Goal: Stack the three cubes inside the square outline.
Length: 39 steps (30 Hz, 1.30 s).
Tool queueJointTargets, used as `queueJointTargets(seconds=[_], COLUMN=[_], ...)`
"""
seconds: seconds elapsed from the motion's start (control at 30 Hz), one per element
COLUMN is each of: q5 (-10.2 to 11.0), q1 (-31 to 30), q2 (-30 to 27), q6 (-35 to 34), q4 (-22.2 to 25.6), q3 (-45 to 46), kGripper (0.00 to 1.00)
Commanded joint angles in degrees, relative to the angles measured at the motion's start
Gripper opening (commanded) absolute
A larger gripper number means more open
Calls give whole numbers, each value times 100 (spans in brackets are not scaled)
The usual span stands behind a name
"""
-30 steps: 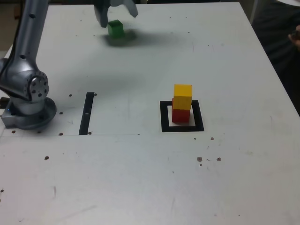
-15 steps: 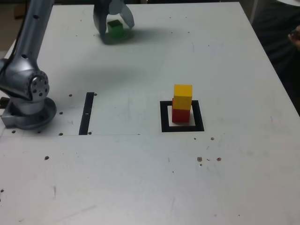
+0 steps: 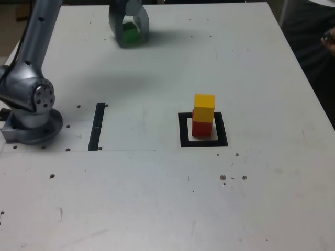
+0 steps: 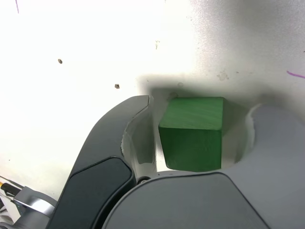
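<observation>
The pincer [image 3: 129, 43] had drawn its two jaws inward around the green cube [image 3: 131, 34], while the red and yellow cubes had stayed put.

Nearest in the exterior view was the pale table [image 3: 131, 198], dotted with small dark holes and specks. Beyond that stretch lay the outline [image 3: 184, 130], right of centre. The red cube [image 3: 201, 129] sat inside it, with the yellow cube [image 3: 204, 107] stacked on top. Well apart, toward the exterior view's left, lay the black strip [image 3: 96, 128], between the outline and the arm's base [image 3: 32, 130]. From there the arm [image 3: 39, 47] rose toward the far side.

Farthest off, near the table's far edge, stood the green cube, on the table between the jaws and well apart from the stack. The pincer was partly open and had no grip on it: the wrist view showed a gap between the cube and each jaw. In that view the cube's top and one side were plainly seen, its lower part close to the pincer's body.
</observation>
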Motion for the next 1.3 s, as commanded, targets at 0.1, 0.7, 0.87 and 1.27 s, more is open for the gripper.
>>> queueJointTargets(seconds=[0.1, 0.7, 0.87, 1.27], q5=[-31, -57, -69, -222], q1=[-25, -232, -509, -1684], q2=[29, -164, -437, -1595], q6=[21, 81, 84, -321], q4=[10, 82, 217, 369], q3=[-21, -50, -8, 766], kGripper=[28, 28, 28, 28])
